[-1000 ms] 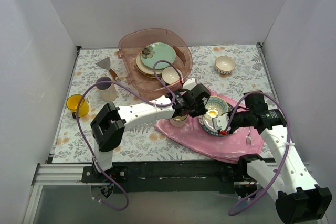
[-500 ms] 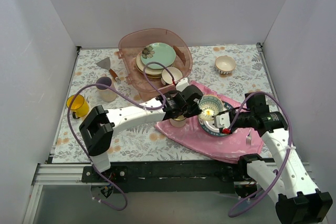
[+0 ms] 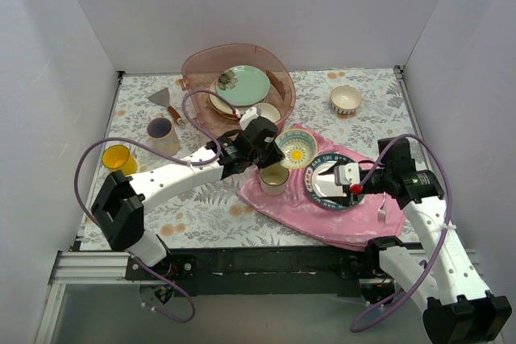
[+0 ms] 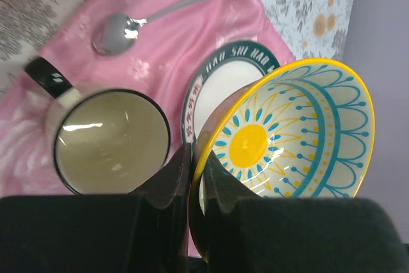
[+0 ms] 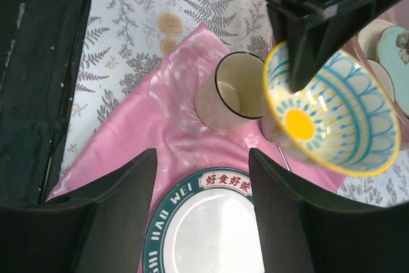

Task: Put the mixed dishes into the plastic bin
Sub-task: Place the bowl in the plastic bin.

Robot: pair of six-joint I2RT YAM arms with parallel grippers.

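My left gripper [image 3: 274, 142] [image 4: 197, 158] is shut on the rim of a yellow-rimmed bowl [image 3: 295, 149] [image 4: 291, 135] [image 5: 329, 119] with a blue pattern and a yellow centre. It holds the bowl tilted in the air, above the pink cloth [image 3: 278, 203] and just in front of the plastic bin [image 3: 201, 66]. The bin holds a mint-green plate [image 3: 244, 84] on stacked plates and a small cream bowl [image 3: 265, 111]. My right gripper [image 3: 339, 175] [image 5: 202, 158] stands open over the dark-rimmed lettered plate [image 3: 329, 187] [image 5: 211, 228], holding nothing.
A cream cup [image 3: 274, 178] [image 4: 112, 142] [image 5: 233, 91] stands on the cloth below the bowl, with a spoon [image 4: 121, 27] behind it. A dark-striped cream bowl [image 3: 345, 100] sits back right. A purple-inside mug [image 3: 161, 134], yellow mug [image 3: 118, 159] and spatula [image 3: 162, 98] lie left; a fork [image 3: 382, 213] lies right.
My left gripper has lifted the patterned bowl off the lettered plate and carried it back and left toward the bin. My right gripper has opened over the plate.
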